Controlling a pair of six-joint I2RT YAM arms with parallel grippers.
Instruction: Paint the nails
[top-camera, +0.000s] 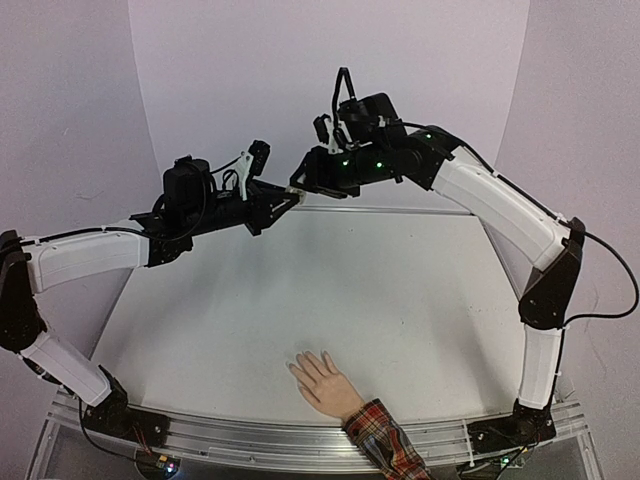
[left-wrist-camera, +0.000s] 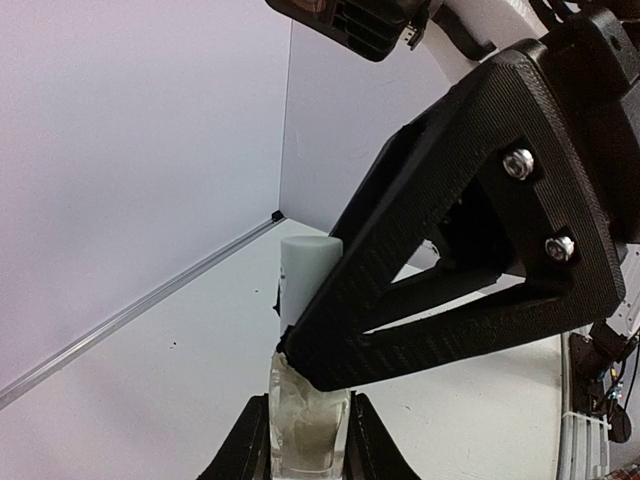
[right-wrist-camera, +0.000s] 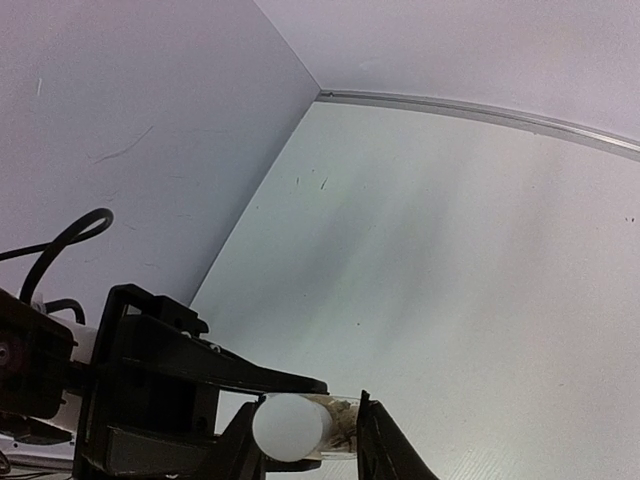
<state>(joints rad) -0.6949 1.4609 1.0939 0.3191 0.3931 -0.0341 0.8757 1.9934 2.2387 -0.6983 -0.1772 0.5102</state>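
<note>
The flesh-coloured mannequin hand (top-camera: 322, 380) with a red plaid cuff (top-camera: 385, 440) lies palm down at the table's front edge. Its nails (top-camera: 297, 366) are too small to make out. Both arms meet in the air above the back of the table. My left gripper (left-wrist-camera: 306, 440) is shut on the glass body of the polish bottle (left-wrist-camera: 305, 425), whose white cap (left-wrist-camera: 308, 270) points away from it. My right gripper (right-wrist-camera: 305, 435) stands around the cap end (right-wrist-camera: 288, 428), its jaws closed against it. One right finger (left-wrist-camera: 440, 260) crosses the cap's lower part.
White walls close the back and both sides. A metal strip (top-camera: 400, 210) marks the table's back edge. An aluminium rail (top-camera: 250, 432) with the arm bases runs along the front edge, just in front of the mannequin hand. Cables hang off the right arm (top-camera: 610, 300).
</note>
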